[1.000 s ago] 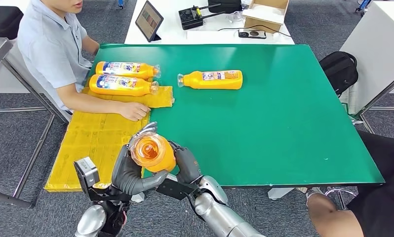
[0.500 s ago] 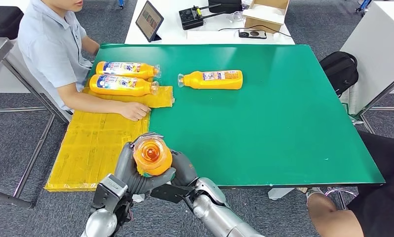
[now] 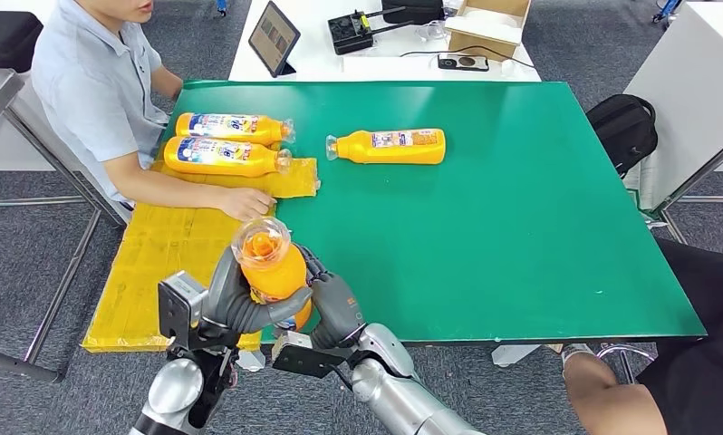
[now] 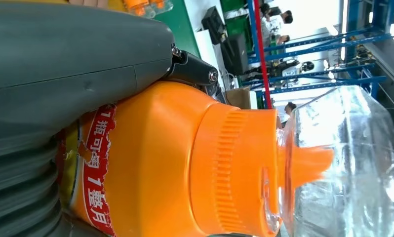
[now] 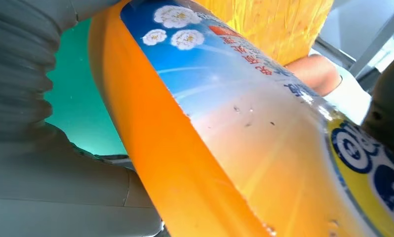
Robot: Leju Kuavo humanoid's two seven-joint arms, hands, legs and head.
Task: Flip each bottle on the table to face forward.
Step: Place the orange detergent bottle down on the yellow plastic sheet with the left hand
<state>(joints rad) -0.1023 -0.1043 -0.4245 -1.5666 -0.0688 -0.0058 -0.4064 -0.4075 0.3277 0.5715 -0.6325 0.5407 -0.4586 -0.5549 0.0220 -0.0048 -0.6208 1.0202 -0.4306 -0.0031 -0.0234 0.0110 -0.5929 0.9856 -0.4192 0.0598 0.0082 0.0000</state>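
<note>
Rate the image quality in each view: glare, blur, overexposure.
Head view: even lighting, sharp, soft shadows on the green table. Left wrist view: background blown out behind the clear cap of the held bottle, which glints; the left hand is close and soft. Right wrist view: the bottle is very close, its label partly washed out and blurred, right hand soft.

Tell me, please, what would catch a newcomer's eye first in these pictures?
First, the orange bottle held by both the left hand and the right hand at the near edge of the green table. Then a person's hand resting on the yellow mat at the table's left.
</note>
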